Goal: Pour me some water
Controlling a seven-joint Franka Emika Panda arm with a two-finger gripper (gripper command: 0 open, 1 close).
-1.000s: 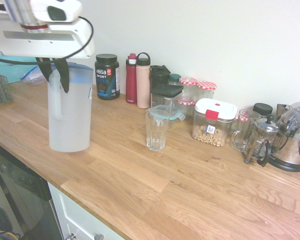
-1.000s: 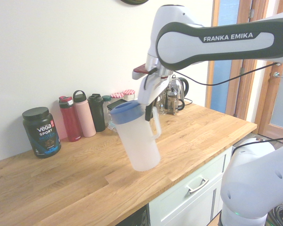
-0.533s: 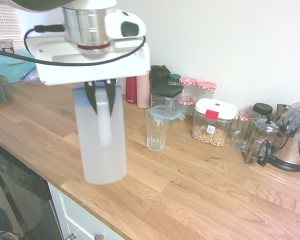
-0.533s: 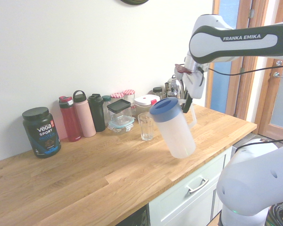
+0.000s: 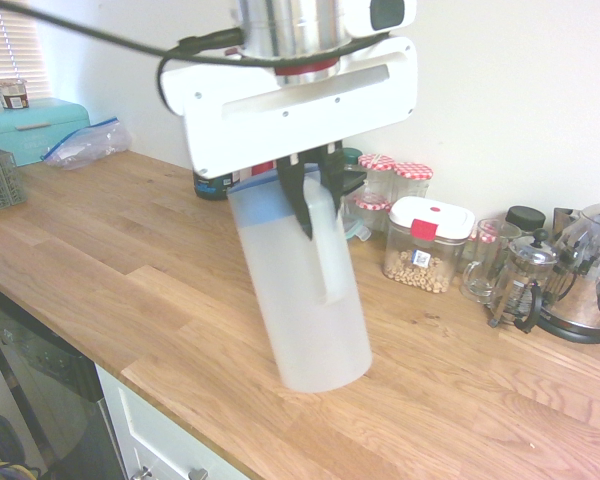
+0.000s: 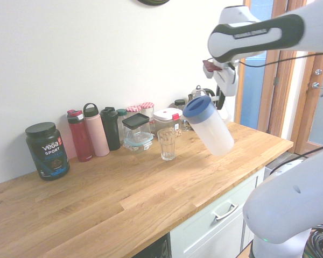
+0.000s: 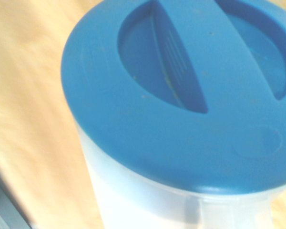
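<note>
A frosted plastic pitcher (image 5: pixel 302 290) with a blue lid (image 6: pixel 198 108) hangs tilted above the wooden counter, held by its handle. My gripper (image 5: pixel 315 195) is shut on that handle. In the second exterior view the pitcher (image 6: pixel 212 127) leans with its lid toward a clear drinking glass (image 6: pixel 167 144), which stands empty to its left and lower. The pitcher hides the glass in the first exterior view. The wrist view is filled by the blue lid (image 7: pixel 190 90).
Along the wall stand a black Vega tub (image 6: pixel 47 150), red, pink and black bottles (image 6: pixel 93 130), jars with checked lids (image 5: pixel 398 180), a red-latched container (image 5: pixel 428 243), a French press (image 5: pixel 517 282) and a kettle (image 5: pixel 590 270). The counter's front edge (image 6: pixel 215 196) is near.
The arm has carried the pitcher along the counter, past the glass toward the kettle side, lifting it higher and tilting its lid toward the glass.
</note>
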